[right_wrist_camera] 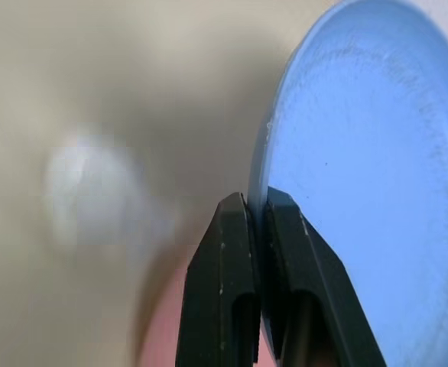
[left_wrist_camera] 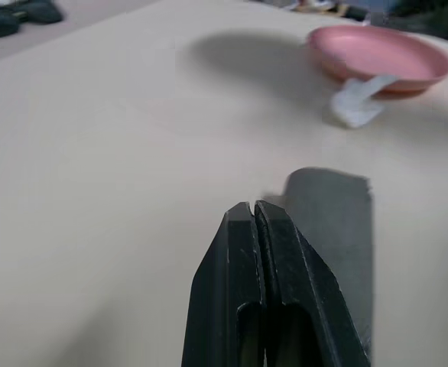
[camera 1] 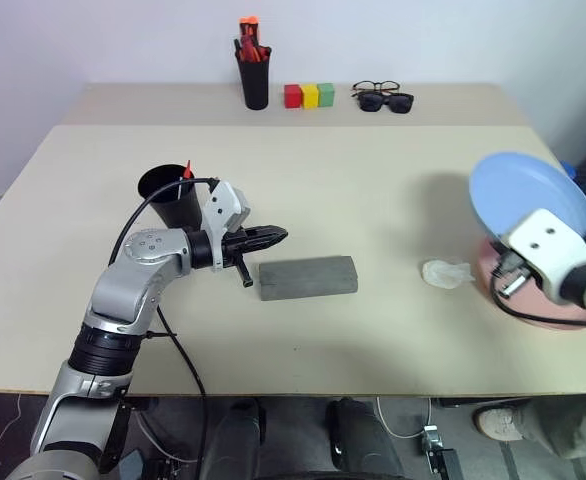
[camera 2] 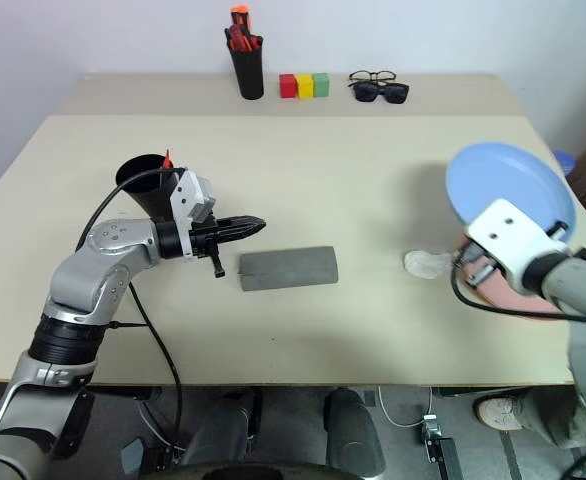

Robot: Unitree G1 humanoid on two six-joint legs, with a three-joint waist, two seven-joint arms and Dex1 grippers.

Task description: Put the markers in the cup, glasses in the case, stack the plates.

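Left eye view showed the right gripper (right_wrist_camera: 256, 210) pinching the rim of the light blue plate (camera 1: 526, 197), which it held tilted in the air at about three o'clock of the table (camera 1: 373, 180), above the salmon pink plate (left_wrist_camera: 377, 57) lying flat at the table's right edge. The plates were not yet stacked, though the blue one looked close to being set on the pink. Just beside the pink plate, at its nine o'clock, lay a small crumpled white scrap (camera 1: 446, 272).

The left gripper (camera 1: 271, 237) had its fingers pressed together with nothing between them, pointing toward the grey case (camera 1: 308, 277), which lay shut near the table's middle. The black cup (camera 1: 168, 193) stood at nine o'clock, behind that arm, with a red tip poking above its rim, so at least one marker appeared to be in; I could not tell about the second.

At twelve o'clock, on the far table, sat a pen holder (camera 1: 254, 75), three coloured blocks (camera 1: 309, 95) and two pairs of spectacles (camera 1: 383, 96). The task's glasses were probably inside the case.
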